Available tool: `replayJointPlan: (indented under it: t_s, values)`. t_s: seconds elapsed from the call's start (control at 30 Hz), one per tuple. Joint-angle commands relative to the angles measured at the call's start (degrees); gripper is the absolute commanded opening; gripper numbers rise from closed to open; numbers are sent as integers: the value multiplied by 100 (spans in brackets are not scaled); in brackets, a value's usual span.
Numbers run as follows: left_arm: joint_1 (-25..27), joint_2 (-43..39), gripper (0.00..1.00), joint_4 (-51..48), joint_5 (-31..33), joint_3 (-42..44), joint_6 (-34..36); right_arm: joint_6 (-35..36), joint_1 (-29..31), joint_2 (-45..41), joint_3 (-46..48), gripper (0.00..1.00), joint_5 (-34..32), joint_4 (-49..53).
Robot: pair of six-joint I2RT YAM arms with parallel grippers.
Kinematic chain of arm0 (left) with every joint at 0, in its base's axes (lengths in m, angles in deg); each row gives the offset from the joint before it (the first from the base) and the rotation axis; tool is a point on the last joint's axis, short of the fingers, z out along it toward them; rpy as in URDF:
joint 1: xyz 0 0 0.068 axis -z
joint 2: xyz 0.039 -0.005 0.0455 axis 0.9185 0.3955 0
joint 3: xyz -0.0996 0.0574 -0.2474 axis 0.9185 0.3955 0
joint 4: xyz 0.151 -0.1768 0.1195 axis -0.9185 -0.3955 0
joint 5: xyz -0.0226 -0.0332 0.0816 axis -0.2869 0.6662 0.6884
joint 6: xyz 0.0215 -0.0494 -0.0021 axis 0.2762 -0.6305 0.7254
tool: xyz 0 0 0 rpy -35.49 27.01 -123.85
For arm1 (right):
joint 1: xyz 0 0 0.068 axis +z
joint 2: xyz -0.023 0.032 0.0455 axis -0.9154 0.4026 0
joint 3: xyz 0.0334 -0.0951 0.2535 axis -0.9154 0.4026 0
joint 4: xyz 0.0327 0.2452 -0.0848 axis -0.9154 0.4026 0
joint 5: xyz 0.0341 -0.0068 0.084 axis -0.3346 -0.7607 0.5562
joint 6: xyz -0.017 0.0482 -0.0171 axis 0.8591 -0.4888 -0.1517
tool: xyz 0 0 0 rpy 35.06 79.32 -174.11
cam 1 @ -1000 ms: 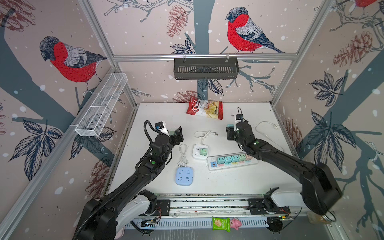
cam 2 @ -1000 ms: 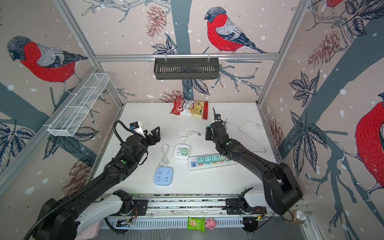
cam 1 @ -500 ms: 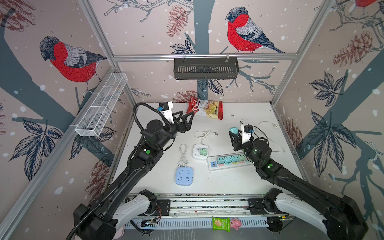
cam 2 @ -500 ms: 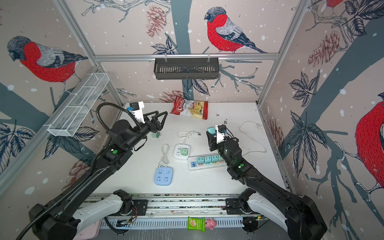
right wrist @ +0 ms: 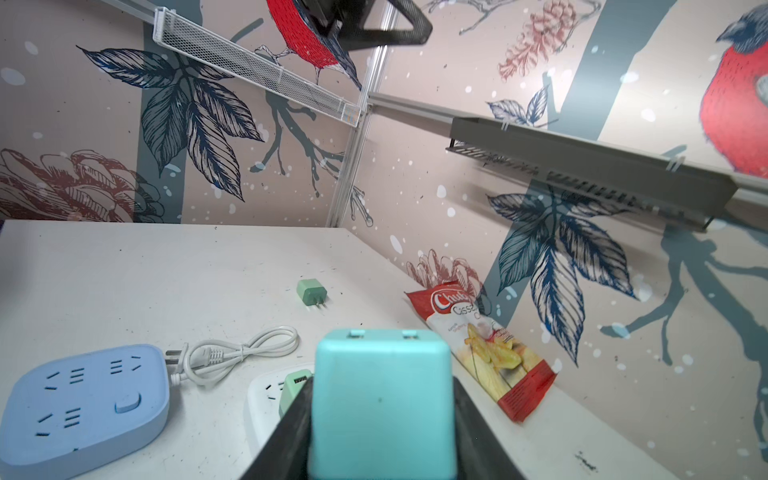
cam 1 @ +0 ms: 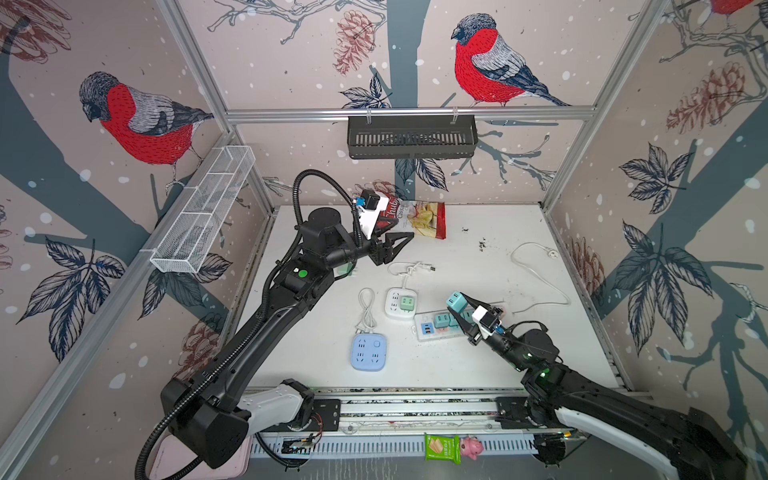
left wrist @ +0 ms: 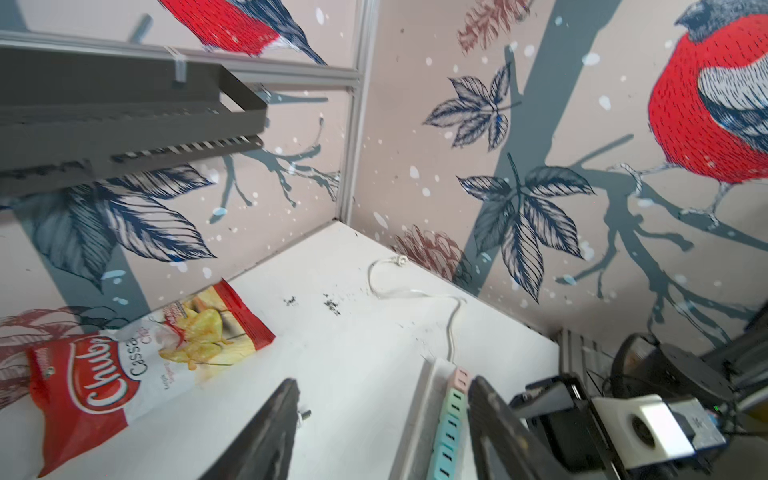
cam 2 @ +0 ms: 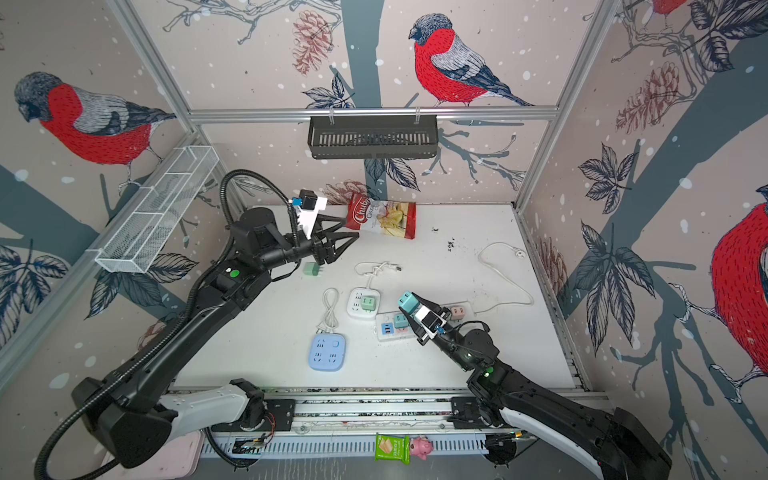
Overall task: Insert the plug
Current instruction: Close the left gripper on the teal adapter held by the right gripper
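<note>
- Two arms work over one white tabletop (cam 1: 490, 370).
- The right claw (cam 1: 460, 306) is clamped on one teal plug (cam 1: 455, 300). In the right wrist view the plug (right wrist: 380, 403) fills the gap between both fingers (right wrist: 291, 436).
- In both top views the held plug sits over the left end of the long power strip (cam 1: 432, 330), just beside the white square strip (cam 1: 392, 305). I cannot tell how far above them it is.
- The left claw (cam 1: 399, 247) is raised near the back of the tabletop. Its jaws stand apart with nothing between them, as the left wrist view (left wrist: 384, 386) shows.
- There are three power strips: the long one, the white square one and a blue square one (cam 1: 369, 352).
- One green plug (cam 1: 406, 302) sits in the white square strip.
- A second green plug (cam 2: 311, 269) lies loose on the tabletop below the left claw, prongs showing in the right wrist view (right wrist: 311, 292).
- The long strip carries several coloured plugs, among them a pink one (cam 2: 457, 311) at its right end. The claw hides part of the row, so the full count is unclear.
- There are two bundled white cords, one by the blue strip (cam 1: 365, 309) and one behind the white strip (cam 1: 409, 270).
- One loose white cable (cam 1: 536, 266) runs from the long strip toward the right wall.
- One chips bag (cam 1: 424, 216) lies at the back edge.
- Two baskets hang on the walls, one black (cam 1: 411, 137) and one of white wire (cam 1: 203, 208).
</note>
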Motion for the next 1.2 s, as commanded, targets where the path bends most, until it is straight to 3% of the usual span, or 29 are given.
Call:
replayJointPlan:
  t_s: [0.0, 0.23, 0.5, 0.9, 1.17]
  values:
    - [222, 218, 62, -776, -185, -283, 532, 471, 98, -103, 21, 6, -153, -550]
    - [1390, 1303, 58, -2270, 755, -1037, 1244, 584, 172, -16, 147, 5, -754, -658]
    - [2108, 1864, 56, -2659, 647, -1234, 1387, 542, 231, -12, 272, 4, -802, -797]
    - [2257, 1955, 58, -2598, 105, -1284, 1186, 639, 430, 179, 329, 4, -925, -1115]
    - [2420, 2172, 58, -2771, 308, -1362, 1209, 689, 684, 613, 200, 4, -1321, -1498]
